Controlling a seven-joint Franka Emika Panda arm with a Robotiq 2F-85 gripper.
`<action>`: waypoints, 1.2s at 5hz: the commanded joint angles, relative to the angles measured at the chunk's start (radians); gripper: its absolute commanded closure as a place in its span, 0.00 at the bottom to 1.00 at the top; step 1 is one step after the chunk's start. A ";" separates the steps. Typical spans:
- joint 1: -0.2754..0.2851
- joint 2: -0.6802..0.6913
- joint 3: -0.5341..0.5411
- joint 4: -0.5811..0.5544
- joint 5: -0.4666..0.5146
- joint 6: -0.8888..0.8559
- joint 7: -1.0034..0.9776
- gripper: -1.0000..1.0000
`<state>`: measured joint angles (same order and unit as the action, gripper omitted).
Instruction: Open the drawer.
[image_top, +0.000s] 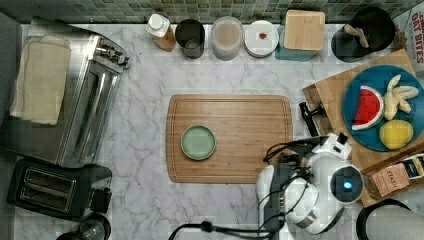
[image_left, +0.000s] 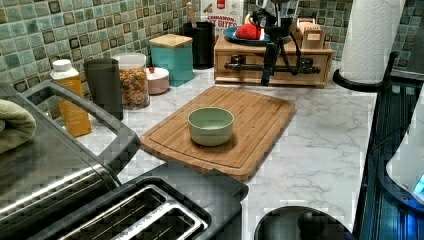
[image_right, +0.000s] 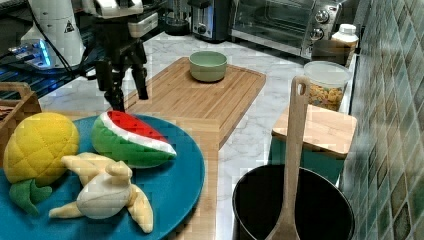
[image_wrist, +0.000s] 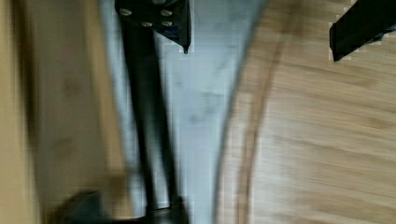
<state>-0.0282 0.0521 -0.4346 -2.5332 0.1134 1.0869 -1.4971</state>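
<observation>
On the marble counter (image_top: 145, 100), tiled wall behind — one drawer (image_left: 250, 65), one cutting board (image_top: 240, 130), one bowl (image_top: 198, 142); pincer (image_right: 127, 90) open by the handle (image_wrist: 149, 116).

The pincer (image_left: 270, 62) hangs before the drawer (image_left: 272, 65), at its handle (image_left: 250, 66). On the left view's near side of the pincer the board (image_left: 250, 125) lies on the desk (image_left: 320, 150), a bowl (image_left: 210, 125) on it. A plate (image_left: 235, 34) sits atop the cabinet behind the pincer.
</observation>
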 joint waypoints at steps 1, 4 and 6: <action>0.206 -0.196 0.151 -0.254 -0.145 -0.106 0.242 0.00; 0.223 -0.289 0.166 -0.230 -0.179 -0.329 0.222 0.00; 0.227 -0.290 0.162 -0.230 -0.180 -0.329 0.223 0.00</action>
<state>0.2134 -0.1910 -0.2393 -2.7754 -0.0654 0.7588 -1.2969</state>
